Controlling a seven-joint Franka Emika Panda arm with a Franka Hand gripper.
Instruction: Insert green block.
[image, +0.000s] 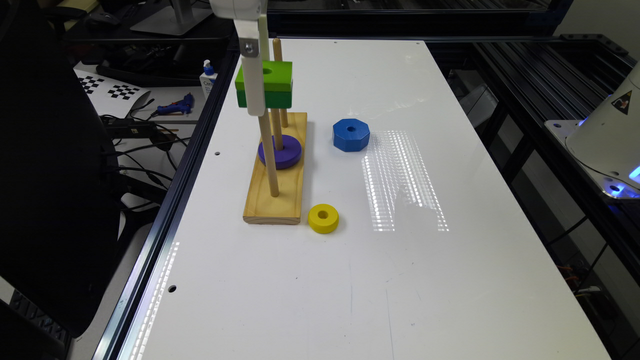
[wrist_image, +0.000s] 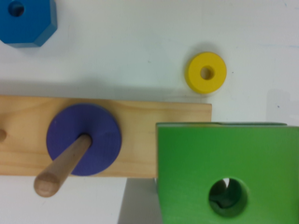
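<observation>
Three pegs (image: 268, 150) rise from the wooden base (image: 275, 205), the middle one taken by a purple ring (image: 287, 155), so I hang the green block (image: 277, 75) under the gripper (image: 254, 92) at the base's 12 o'clock, level with the peg tops, probably for a free peg; grip closure I cannot tell.

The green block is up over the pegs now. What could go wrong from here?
1. The green block is held above the wooden base, and in the wrist view no peg tip is clearly centred in its hole, so it may land on a peg's rim and jam.
2. The middle peg already carries the purple ring; drifting there would stack onto the wrong peg.
</observation>
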